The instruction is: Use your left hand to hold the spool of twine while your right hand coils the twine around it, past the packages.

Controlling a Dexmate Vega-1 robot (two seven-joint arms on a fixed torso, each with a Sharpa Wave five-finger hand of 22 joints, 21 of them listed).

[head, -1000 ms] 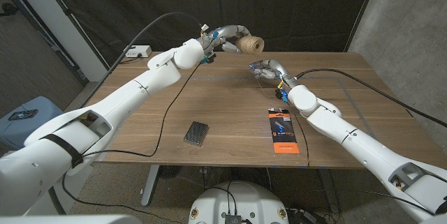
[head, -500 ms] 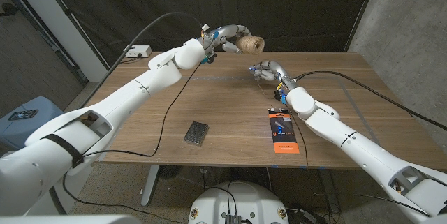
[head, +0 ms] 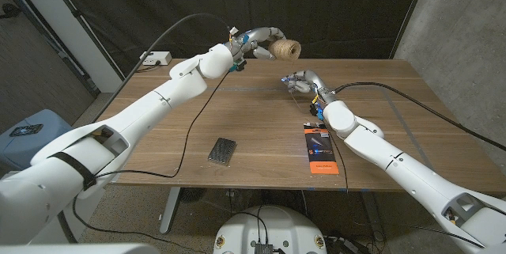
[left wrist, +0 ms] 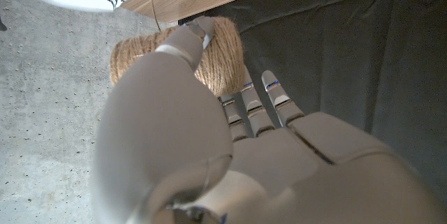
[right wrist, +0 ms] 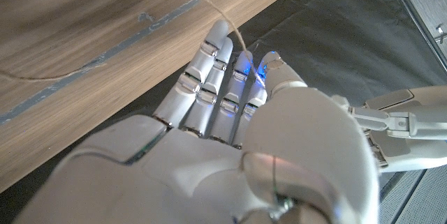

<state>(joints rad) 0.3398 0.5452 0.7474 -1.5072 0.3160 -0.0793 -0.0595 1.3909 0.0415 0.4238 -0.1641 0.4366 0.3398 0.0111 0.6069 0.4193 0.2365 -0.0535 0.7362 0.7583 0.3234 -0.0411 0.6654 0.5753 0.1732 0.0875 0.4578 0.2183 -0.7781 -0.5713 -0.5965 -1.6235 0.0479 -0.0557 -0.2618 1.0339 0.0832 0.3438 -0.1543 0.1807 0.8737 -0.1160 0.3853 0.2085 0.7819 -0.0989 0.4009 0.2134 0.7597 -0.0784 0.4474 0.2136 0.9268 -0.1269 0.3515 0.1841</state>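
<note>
My left hand [head: 257,42] holds the spool of twine [head: 285,48] in the air above the table's far edge. In the left wrist view the thumb lies across the tan spool [left wrist: 223,60], with the fingers [left wrist: 262,102] behind it. My right hand [head: 296,82] hovers low over the table, just in front of and below the spool. In the right wrist view a thin strand of twine [right wrist: 222,21] runs from the table into the fingertips [right wrist: 234,60], which pinch it. An orange and black package [head: 319,149] and a small dark grey package [head: 223,150] lie nearer the front edge.
A white box [head: 156,58] sits at the table's back left corner. A black cable [head: 192,119] trails across the wooden table [head: 261,119] from my left arm, and another cable [head: 395,88] runs to my right arm. Black curtain hangs behind.
My right hand has shifted a little to the left and toward the front. The left hand and spool have stayed where they were.
</note>
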